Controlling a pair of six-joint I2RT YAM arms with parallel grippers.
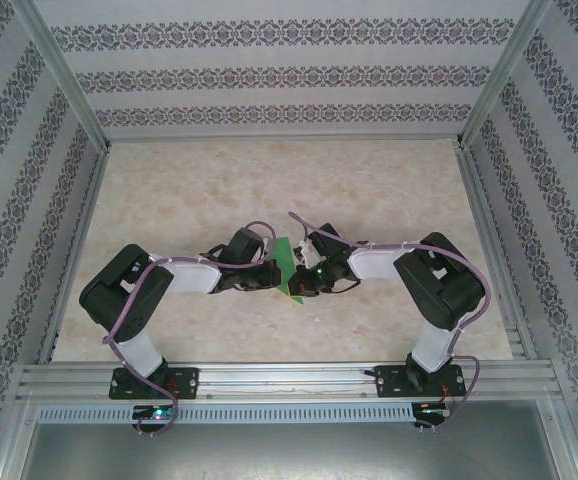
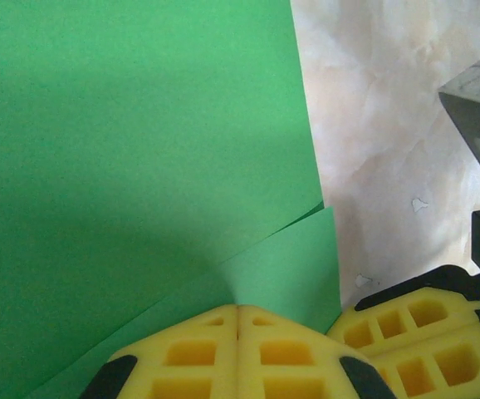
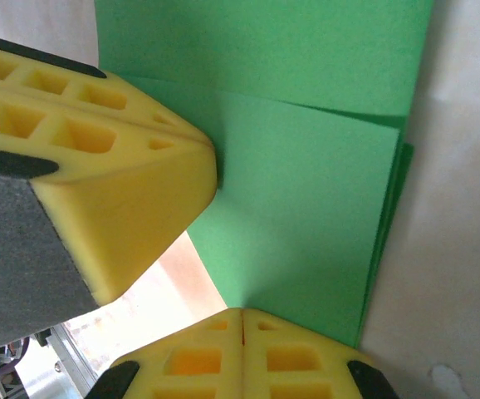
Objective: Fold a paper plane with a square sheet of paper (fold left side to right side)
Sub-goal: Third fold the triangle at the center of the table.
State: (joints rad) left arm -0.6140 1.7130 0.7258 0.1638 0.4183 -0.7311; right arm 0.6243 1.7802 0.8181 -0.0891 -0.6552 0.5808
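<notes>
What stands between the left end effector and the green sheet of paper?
Nothing visible. The left end effector, shut, meets the green sheet of paper directly; the right end effector is beside it, not between.

square sheet of paper (image 3: 315, 191) folded, pinched in closed right gripper (image 3: 242, 320), left gripper (image 3: 207, 162) tip pressed against it

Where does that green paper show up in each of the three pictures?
Top external: green paper, small, near the picture's centre.
Left wrist: green paper covers the left and middle.
Right wrist: green paper across the top and centre.
Shared landmark: the pale marbled table beside it.
</notes>
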